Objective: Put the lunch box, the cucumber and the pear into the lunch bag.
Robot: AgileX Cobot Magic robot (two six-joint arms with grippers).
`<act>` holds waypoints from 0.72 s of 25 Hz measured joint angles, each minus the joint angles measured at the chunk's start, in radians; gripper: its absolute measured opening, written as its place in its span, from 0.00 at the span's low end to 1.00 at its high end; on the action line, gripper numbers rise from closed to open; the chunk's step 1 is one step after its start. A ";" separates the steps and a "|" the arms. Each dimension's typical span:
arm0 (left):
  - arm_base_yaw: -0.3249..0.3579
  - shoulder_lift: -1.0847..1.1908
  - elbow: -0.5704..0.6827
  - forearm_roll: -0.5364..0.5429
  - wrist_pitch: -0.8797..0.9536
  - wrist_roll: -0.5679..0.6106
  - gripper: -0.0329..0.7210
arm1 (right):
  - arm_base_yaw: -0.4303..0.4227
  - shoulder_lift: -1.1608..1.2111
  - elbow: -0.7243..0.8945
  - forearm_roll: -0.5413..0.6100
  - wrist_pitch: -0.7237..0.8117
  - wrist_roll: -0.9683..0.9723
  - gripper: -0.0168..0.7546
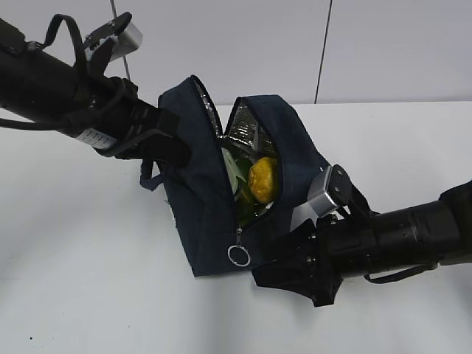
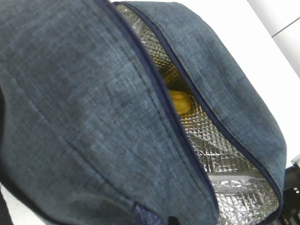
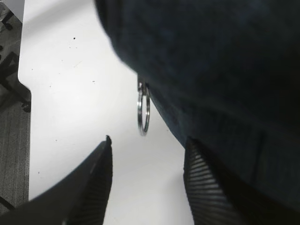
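Now your pear (image 1: 263, 179) sits inside the gaping lunch bag (image 1: 203, 221); right gripper (image 3: 147, 180) is spread wide beside the ring pull (image 3: 143, 110), left gripper is shut.

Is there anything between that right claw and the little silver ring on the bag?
Nothing visible. The right gripper is open, and only bare table lies between it and the ring, which hangs free from the bag.
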 joint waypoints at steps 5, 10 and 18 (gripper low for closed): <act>0.000 0.000 0.000 0.000 0.000 0.000 0.05 | 0.056 0.027 -0.028 0.000 0.000 -0.002 0.53; -0.001 0.000 0.000 0.000 0.000 0.000 0.05 | 0.076 0.036 -0.049 0.000 0.000 0.002 0.53; -0.001 0.000 0.000 0.000 0.000 0.000 0.05 | 0.076 0.036 -0.091 0.000 -0.024 0.060 0.41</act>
